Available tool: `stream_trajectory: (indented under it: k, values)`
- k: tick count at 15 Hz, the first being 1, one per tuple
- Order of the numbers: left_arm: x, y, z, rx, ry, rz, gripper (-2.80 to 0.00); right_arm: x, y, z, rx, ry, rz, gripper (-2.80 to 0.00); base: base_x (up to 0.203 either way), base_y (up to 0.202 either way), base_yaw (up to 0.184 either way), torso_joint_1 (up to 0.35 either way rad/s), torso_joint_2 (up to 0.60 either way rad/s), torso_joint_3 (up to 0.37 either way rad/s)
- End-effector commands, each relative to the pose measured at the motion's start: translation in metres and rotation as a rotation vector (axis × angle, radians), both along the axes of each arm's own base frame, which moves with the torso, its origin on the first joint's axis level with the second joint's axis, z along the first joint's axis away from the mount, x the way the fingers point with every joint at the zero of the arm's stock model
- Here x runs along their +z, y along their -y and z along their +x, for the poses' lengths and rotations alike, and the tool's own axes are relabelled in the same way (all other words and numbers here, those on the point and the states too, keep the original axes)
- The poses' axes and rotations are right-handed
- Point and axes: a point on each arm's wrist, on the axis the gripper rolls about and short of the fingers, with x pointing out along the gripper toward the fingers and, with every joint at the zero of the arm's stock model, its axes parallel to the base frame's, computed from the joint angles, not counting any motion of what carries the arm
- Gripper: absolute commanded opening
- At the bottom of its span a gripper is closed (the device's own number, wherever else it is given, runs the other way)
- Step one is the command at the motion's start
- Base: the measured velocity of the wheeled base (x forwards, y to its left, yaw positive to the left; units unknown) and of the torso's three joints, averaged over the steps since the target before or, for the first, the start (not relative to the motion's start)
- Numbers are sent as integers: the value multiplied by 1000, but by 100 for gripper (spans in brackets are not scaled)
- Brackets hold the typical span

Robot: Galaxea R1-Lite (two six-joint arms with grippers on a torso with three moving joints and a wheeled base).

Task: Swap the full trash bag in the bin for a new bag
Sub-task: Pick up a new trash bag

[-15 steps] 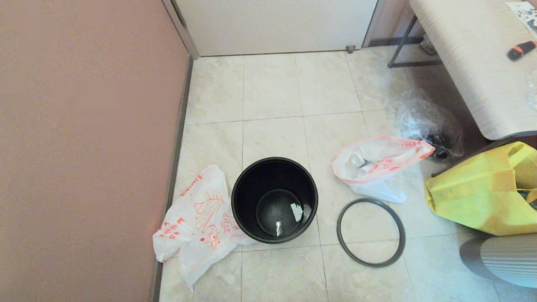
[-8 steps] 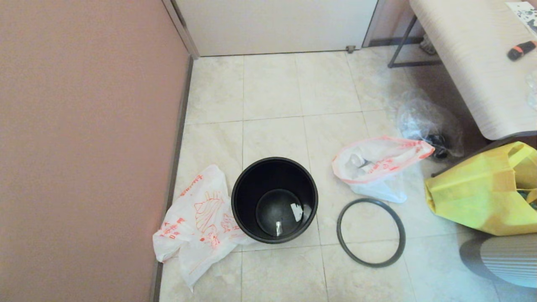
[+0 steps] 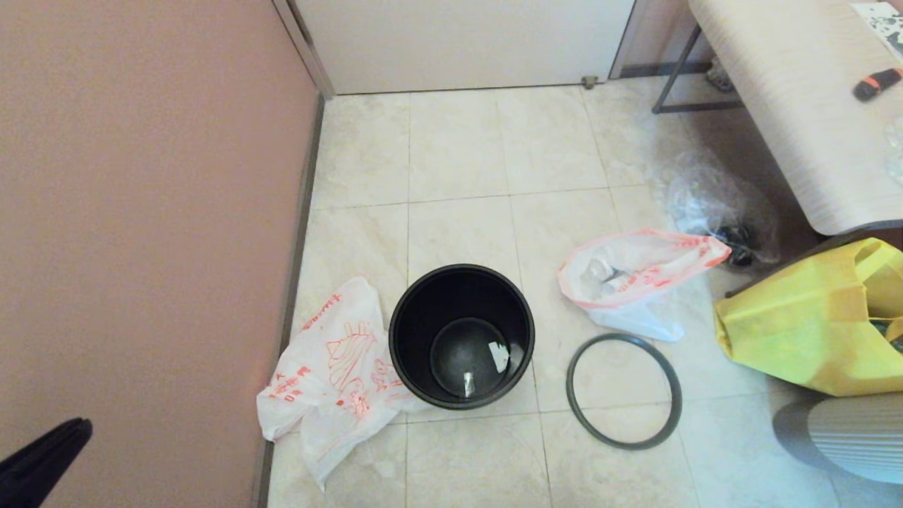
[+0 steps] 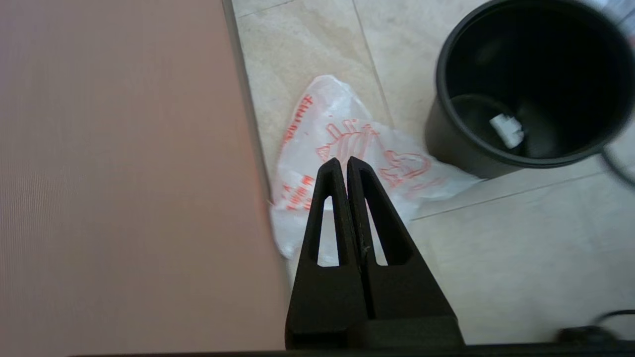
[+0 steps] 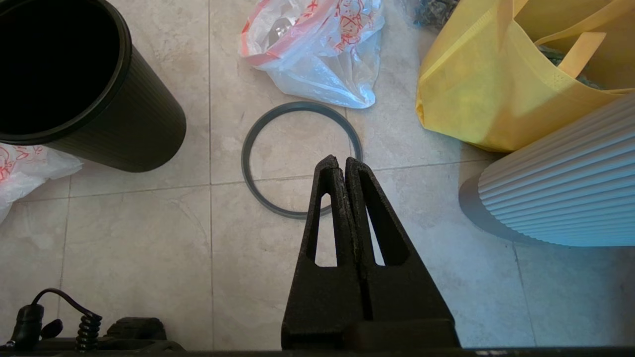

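Note:
The black bin (image 3: 461, 337) (image 4: 531, 84) (image 5: 74, 84) stands upright on the tiled floor, unlined, with a few scraps at its bottom. Flat against its left side lies the new bag (image 3: 331, 367) (image 4: 347, 148), white with red drawings. The full trash bag (image 3: 635, 279) (image 5: 317, 44), with its pink rim, slumps to the bin's right. Near it lies the dark-grey rim ring (image 3: 624, 381) (image 5: 301, 158). My left gripper (image 3: 42, 458) (image 4: 343, 161) is shut and empty, high above the new bag by the wall. My right gripper (image 5: 338, 159) is shut and empty above the ring.
A brown wall (image 3: 141, 212) runs along the left. A yellow bag (image 3: 811, 317) and a white ribbed object (image 3: 846, 437) crowd the right. A clear plastic bag (image 3: 719, 204) lies under a table (image 3: 797, 106) at the back right.
My left gripper has come into the head view at the lower left corner. The bags, bin and ring have not moved.

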Motion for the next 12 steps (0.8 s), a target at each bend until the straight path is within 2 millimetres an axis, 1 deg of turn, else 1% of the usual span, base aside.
stream_trajectory:
  k: [1,4,6,9,10,12]
  values:
    - [0,0,26,-3,-113,22,-280,0,0,0,0,-2,0,-280,0,0,0,0,0,0]
    - [1,0,54,-11,-202,43,-280,0,0,0,0,-2,0,-280,0,0,0,0,0,0]
    - [-4,4,71,-26,-258,53,-280,0,0,0,0,-2,0,-280,0,0,0,0,0,0]
    - [-27,24,99,-55,-379,56,-280,0,0,0,0,-2,0,-280,0,0,0,0,0,0]
    - [-38,33,111,-40,-417,54,-280,0,0,0,0,-2,0,-280,0,0,0,0,0,0]
    - [-66,50,136,-6,-493,72,-280,0,0,0,0,-2,0,-280,0,0,0,0,0,0]
